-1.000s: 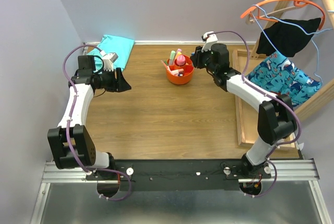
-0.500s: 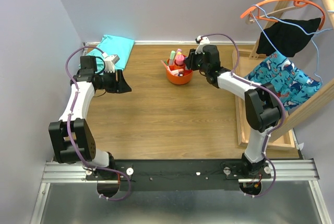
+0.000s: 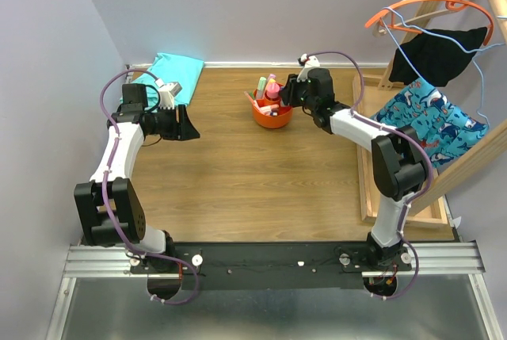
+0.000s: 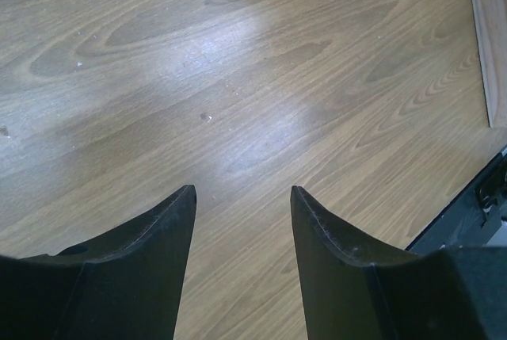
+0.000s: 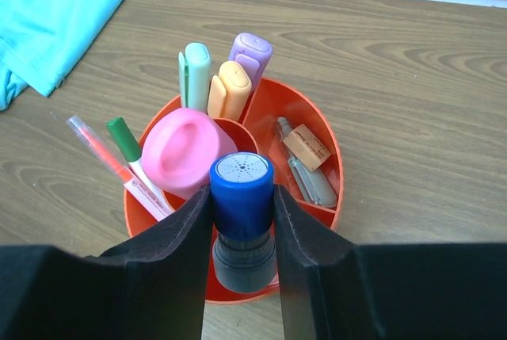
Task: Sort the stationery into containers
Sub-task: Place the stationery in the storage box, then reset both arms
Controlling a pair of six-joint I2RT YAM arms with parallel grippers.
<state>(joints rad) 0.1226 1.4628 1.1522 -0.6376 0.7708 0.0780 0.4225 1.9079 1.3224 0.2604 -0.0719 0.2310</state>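
Observation:
The round orange-red organiser [image 3: 272, 114] stands at the back middle of the table, seen close in the right wrist view [image 5: 337, 167]. Its pink centre piece [image 5: 186, 151] is ringed by green [image 5: 195, 70], orange [image 5: 230, 86] and purple [image 5: 252, 51] highlighters, a green-capped marker [image 5: 127, 146], a thin red pen [image 5: 103, 158] and a tan block [image 5: 306, 147]. My right gripper [image 5: 242, 197] is shut on the blue-grey cylinder [image 5: 242, 197], held over the organiser's near rim. My left gripper [image 4: 240, 193] is open and empty above bare wood at the left [image 3: 184, 122].
A teal folded cloth [image 3: 170, 70] lies at the back left corner. A large shallow wooden tray [image 3: 372, 166] runs along the right side. Clothes on hangers [image 3: 432, 55] hang at the far right. The back wall is just behind the organiser.
My right arm has swung left from beside the organiser to its right rim, carrying the cylinder, and has held still for the last half second. The left arm has barely moved.

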